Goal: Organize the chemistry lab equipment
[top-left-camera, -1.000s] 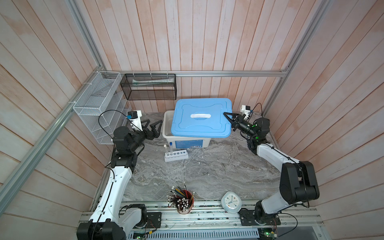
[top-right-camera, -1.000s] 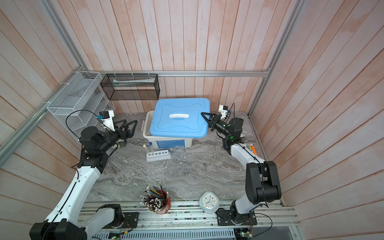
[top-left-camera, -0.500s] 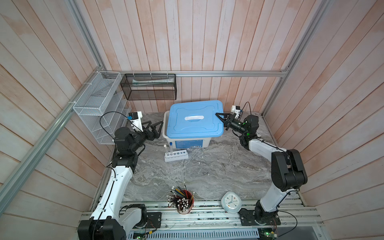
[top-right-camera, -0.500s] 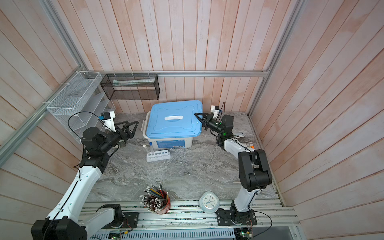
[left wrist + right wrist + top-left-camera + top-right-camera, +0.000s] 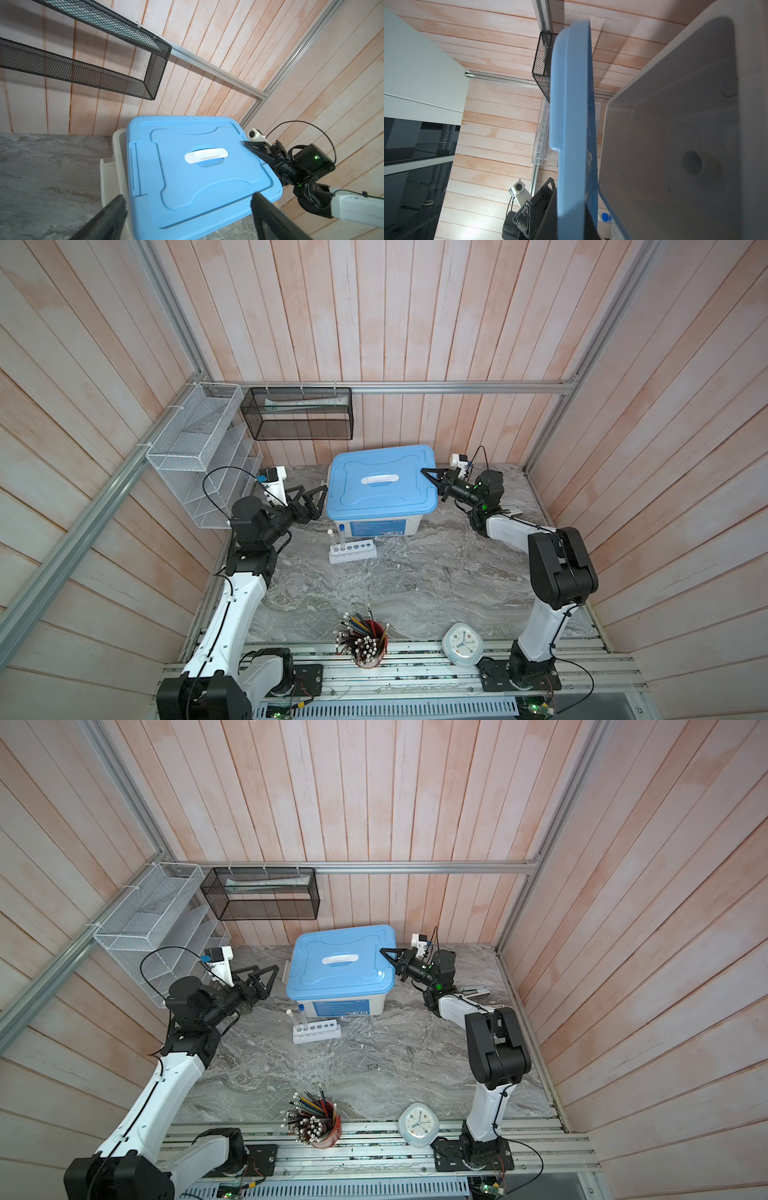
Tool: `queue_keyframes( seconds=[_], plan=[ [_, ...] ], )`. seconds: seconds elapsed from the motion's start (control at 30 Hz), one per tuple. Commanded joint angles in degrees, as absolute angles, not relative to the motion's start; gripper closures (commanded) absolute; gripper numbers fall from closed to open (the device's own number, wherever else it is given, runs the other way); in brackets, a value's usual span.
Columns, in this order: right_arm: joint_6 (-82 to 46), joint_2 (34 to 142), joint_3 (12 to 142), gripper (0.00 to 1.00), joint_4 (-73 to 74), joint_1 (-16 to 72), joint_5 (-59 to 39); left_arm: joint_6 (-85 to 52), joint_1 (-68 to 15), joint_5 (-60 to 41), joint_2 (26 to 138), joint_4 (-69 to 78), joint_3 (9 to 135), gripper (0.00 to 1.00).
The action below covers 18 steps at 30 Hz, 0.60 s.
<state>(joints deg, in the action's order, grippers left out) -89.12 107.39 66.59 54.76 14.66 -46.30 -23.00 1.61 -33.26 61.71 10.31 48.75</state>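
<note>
- Right pincer (image 5: 429, 475) is pressed together on the lid's right edge. Its wrist view shows the blue rim pinched between the jaws. Left pincer (image 5: 312, 498) is spread wide and holds nothing, just left of the bin.
- Bin (image 5: 376, 526): white, at the far middle of the table (image 5: 415, 585). Its left rim shows bare beside the lid.
- Lid (image 5: 376, 502): blue, over the bin but skewed to the right. The right wrist view shows its right side raised off the rim. It looks light and stiff, though a little springy. Held by one edge alone it may twist or slip, so the left rim or the white handle (image 5: 379, 479) seems the better second hold.
- Rack (image 5: 353, 552): white, six holes, on the table just on the near side of the bin. It is probably light enough to slide if knocked. Gripping across its long sides would be best.
- Tubes (image 5: 341, 535): two, upright in the rack's left-end holes, the white cap leftmost and the blue cap beside it. They look thin, slick and likely fragile. Take one high on the shaft under the cap, gently, and lift it straight up.
- Cup (image 5: 695, 164): a small pale piece on the bin floor, dim in the right wrist view. I cannot tell how it sits. It is likely very light and easily tipped.
</note>
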Motion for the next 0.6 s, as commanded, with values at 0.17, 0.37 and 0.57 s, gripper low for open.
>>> queue_keyframes(
  seconds=[0.17,0.37,0.57],
  plan=[
    [-91.2,109.8,69.9,1.00,60.8,15.1,-45.6,-22.4,1.9,-34.7,60.7,10.4,47.9,0.05],
    [-91.6,111.3,70.7,1.00,60.9,15.1,-45.3,-21.9,1.9,-34.5,60.5,9.8,48.1,0.05],
    [-91.8,112.3,71.8,1.00,60.6,15.2,-45.1,-21.8,1.9,-34.9,60.8,9.8,48.2,0.05]
  ],
)
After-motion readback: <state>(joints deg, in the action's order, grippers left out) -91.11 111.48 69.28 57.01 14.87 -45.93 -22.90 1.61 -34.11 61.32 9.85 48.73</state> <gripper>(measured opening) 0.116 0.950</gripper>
